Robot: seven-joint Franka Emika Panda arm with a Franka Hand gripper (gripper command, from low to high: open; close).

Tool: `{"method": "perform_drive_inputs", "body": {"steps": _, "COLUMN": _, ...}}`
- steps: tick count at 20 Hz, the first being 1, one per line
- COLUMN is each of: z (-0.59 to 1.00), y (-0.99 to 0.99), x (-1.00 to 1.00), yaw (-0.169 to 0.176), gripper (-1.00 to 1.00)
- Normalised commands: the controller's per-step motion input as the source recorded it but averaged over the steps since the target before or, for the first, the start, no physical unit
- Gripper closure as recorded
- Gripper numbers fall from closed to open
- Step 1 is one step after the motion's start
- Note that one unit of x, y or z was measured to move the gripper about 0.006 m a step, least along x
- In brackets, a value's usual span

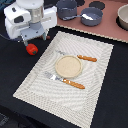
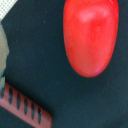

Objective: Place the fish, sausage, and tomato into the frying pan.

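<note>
The tomato is a glossy red ball on the black cloth, just off the placemat's far left corner. In the wrist view the tomato fills much of the picture, and the reddish-brown slotted sausage lies close beside it. In the exterior view the gripper hides part of the sausage. My gripper hangs right above the tomato, its fingers spread open and empty. The grey frying pan stands on the pink counter at the back. A small white piece that looks like the fish lies inside it.
A striped placemat holds a tan plate between an orange-handled knife and fork. A dark pot stands at the pan's left. A bowl sits at the exterior view's far right.
</note>
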Motion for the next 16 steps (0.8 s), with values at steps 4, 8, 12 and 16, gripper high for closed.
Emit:
{"method": "perform_drive_inputs", "body": {"steps": 4, "z": -0.52, "y": -0.1, "x": -0.37, "yaw": 0.023, "gripper": -1.0}}
{"method": "perform_drive_inputs", "body": {"steps": 8, "z": -0.49, "y": -0.08, "x": -0.36, "yaw": 0.026, "gripper": -1.0}}
{"method": "perform_drive_inputs", "body": {"steps": 12, "z": -0.42, "y": 0.0, "x": -0.3, "yaw": 0.028, "gripper": 1.0}}
{"method": "perform_drive_inputs", "body": {"steps": 16, "z": -0.3, "y": 0.0, "x": -0.3, "yaw": 0.035, "gripper": 1.0}}
